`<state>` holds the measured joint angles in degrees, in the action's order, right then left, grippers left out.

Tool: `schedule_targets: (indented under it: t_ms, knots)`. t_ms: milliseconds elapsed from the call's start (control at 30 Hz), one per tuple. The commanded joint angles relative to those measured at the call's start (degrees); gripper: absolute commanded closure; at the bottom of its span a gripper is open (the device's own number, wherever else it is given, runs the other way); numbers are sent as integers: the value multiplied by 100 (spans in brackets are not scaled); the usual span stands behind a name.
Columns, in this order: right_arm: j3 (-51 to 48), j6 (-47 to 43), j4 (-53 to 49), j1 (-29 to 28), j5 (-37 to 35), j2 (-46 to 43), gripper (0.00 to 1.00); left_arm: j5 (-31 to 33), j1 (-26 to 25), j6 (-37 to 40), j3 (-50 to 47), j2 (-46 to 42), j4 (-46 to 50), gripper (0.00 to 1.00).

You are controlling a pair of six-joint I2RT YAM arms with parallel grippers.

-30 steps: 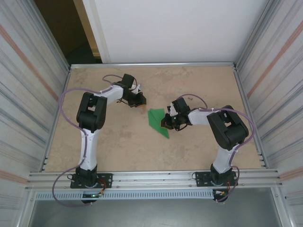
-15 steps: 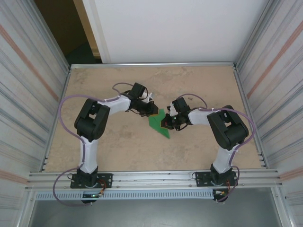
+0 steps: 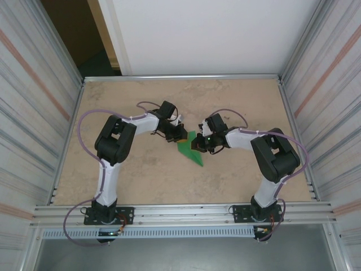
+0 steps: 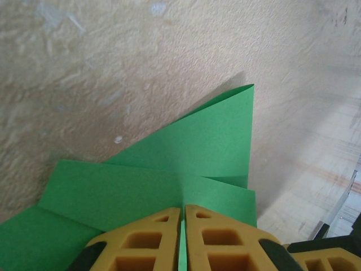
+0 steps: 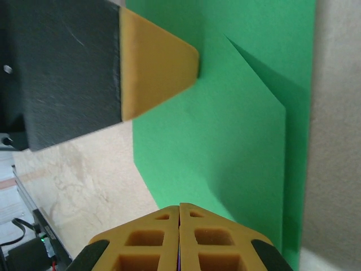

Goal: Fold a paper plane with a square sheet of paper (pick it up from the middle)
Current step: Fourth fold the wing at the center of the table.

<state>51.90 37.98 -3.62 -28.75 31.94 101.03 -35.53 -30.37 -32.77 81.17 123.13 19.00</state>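
- Square sheet of paper (image 3: pixel 188 149), partly folded, is being supported by the desk (image 3: pixel 141 169), between the two end effectors.
- Its green surface is being held down by the nearly closed left end effector (image 4: pixel 182 208).
- The right end effector (image 5: pixel 179 205) is being held closed, fingertips over the sheet; any grip cannot be told.

We find no writing, label, brand, number or sign to read. The square sheet of paper (image 4: pixel 214 141) is plain green, and the table (image 3: pixel 237 101) bears only mottled beige.
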Motion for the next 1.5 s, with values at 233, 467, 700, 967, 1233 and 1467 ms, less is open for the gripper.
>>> schedule_targets:
  t_ms: [233,467,700,967,1233,1467]
  knots:
    - [391,144,-298,-35,-138,593,94,705,-64,94,183,342,937,87]
    - [-10,-32,-474,-50,73,440,94,921,-95,77,294,469,1230,87]
    - [-799,-124,-548,-69,180,-184,94,1029,-97,61,330,541,1347,87]
    - [-1696,-109,-772,-116,-96,-1199,94,900,-96,60,380,493,1303,87]
    - [-1685,97,-1109,-86,-734,-2621,80,83,-98,-104,722,43,628,81]
    - [-1273,449,-124,377,-930,-2416,57,117,44,-800,54,-1066,-513,57]
